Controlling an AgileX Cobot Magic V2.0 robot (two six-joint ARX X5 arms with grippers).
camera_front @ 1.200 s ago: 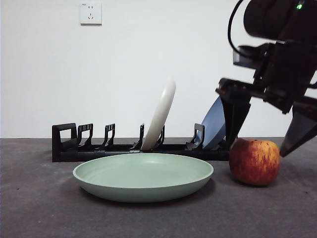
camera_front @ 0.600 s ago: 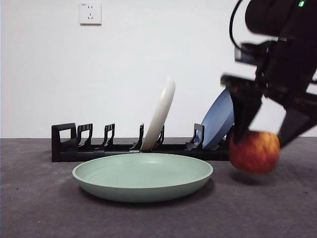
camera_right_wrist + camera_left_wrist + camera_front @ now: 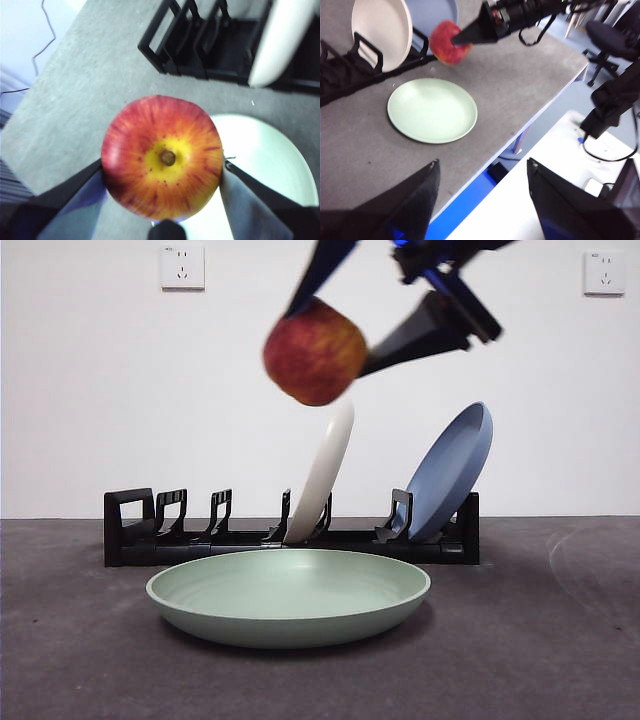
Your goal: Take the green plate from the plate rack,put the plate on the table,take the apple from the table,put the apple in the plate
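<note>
Your left claw: waits well off to side, jaws spread, gripping nothing. Wide shallow pale sage-green plate: flat on dark grey matte table, just in front of long black plastic plate rack. Streaked red-yellow apple: aloft, pinched between your right claw jaws, roughly over plate's middle, plate well below. Your next move looks like straight descent.

Right hand cut by top edge; apple blurred
</note>
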